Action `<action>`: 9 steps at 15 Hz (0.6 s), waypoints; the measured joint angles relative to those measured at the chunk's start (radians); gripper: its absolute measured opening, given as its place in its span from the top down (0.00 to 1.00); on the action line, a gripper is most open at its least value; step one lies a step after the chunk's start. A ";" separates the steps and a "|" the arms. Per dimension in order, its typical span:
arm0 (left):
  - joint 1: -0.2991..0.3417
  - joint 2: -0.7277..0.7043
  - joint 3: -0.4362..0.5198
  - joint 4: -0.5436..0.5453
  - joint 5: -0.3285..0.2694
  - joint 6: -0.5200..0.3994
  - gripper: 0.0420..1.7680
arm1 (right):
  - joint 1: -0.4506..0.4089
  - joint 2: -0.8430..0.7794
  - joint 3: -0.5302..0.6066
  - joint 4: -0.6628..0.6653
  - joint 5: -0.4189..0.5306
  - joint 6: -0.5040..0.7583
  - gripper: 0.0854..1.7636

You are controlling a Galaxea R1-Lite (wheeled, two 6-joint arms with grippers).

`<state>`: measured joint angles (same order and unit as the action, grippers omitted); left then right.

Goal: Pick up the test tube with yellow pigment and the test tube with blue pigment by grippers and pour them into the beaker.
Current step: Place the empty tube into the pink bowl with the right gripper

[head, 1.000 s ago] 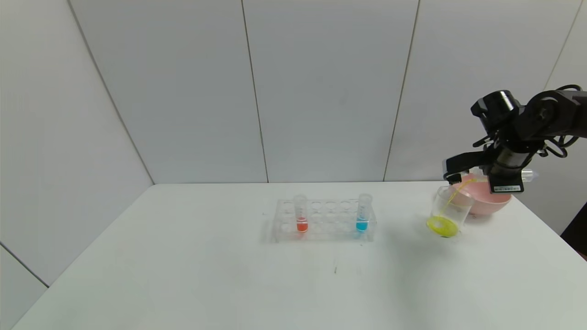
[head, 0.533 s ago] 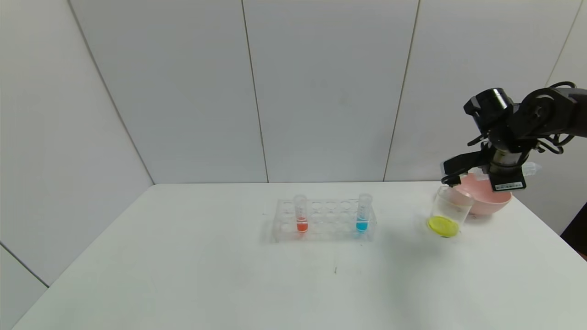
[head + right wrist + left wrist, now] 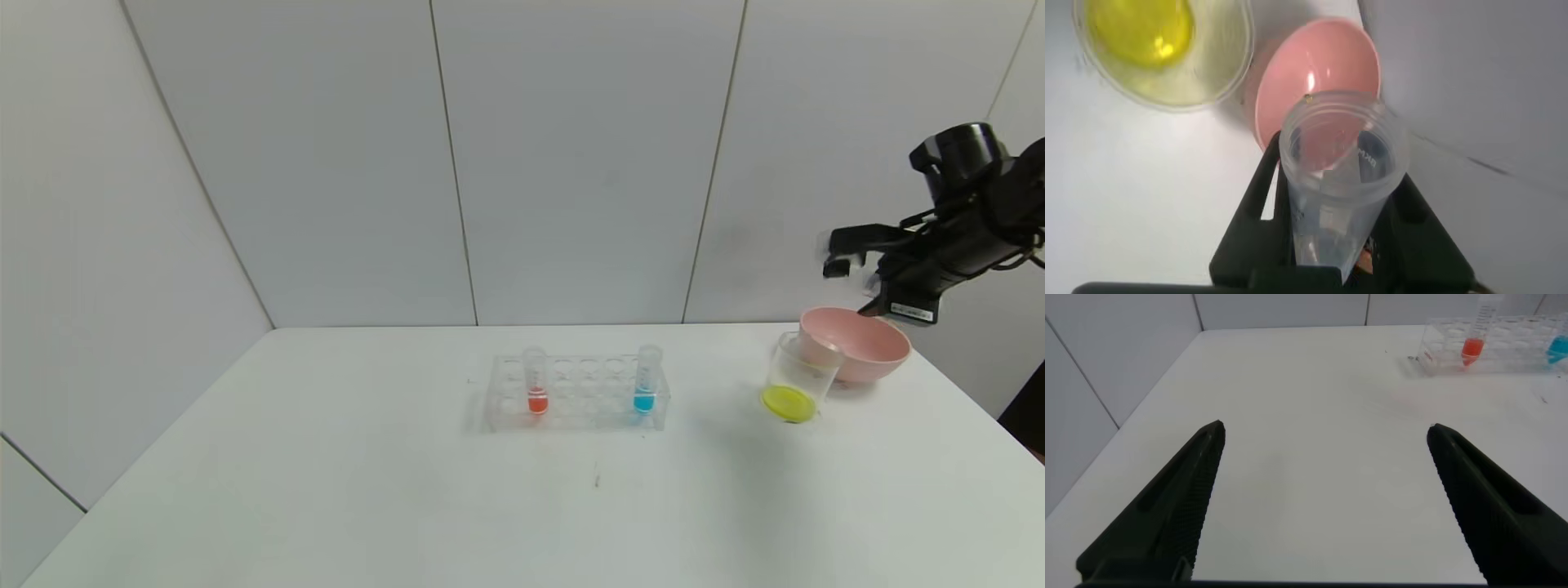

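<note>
At the upper right of the head frame, the right tool [image 3: 849, 255] is hovering above the pink bowl [image 3: 865, 343], its fingers clamping the now-empty test tube with yellow pigment [image 3: 1341, 163]. Just beside the bowl, the beaker [image 3: 798, 387] is sitting on the counter [image 3: 326, 490] with yellow liquid at its bottom. At mid-frame the test tube with blue pigment [image 3: 647, 380] is standing upright in the clear rack [image 3: 584, 396], an orange-red tube [image 3: 535, 381] sharing it. The left tool [image 3: 1323, 498] is hanging over bare counter, fingers spread wide, holding nothing.

three test tubes [image 3: 536, 380], one beaker [image 3: 796, 376], one pink bowl [image 3: 859, 344], one rack [image 3: 576, 394], two hands [image 3: 1323, 498]
</note>
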<state>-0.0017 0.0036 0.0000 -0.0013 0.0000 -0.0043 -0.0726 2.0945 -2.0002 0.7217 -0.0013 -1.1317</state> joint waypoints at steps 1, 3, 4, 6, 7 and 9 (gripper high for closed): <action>0.000 0.000 0.000 0.000 0.000 0.000 0.00 | -0.014 -0.003 0.000 -0.025 0.079 0.147 0.70; 0.000 0.000 0.000 0.000 0.000 0.000 0.00 | -0.026 -0.006 0.006 -0.103 0.204 0.446 0.70; 0.000 0.000 0.000 0.000 0.000 0.000 0.00 | -0.030 -0.008 0.013 -0.148 0.255 0.576 0.70; 0.000 0.000 0.000 0.000 0.000 0.000 0.00 | -0.045 -0.013 0.029 -0.200 0.322 0.743 0.70; 0.000 0.000 0.000 0.000 0.000 0.000 0.00 | -0.054 -0.022 0.047 -0.214 0.336 0.818 0.70; 0.000 0.000 0.000 0.000 -0.001 0.000 0.00 | -0.064 -0.053 0.127 -0.313 0.342 0.926 0.70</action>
<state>-0.0017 0.0036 0.0000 -0.0013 -0.0009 -0.0043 -0.1370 2.0417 -1.8732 0.4083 0.3404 -0.2062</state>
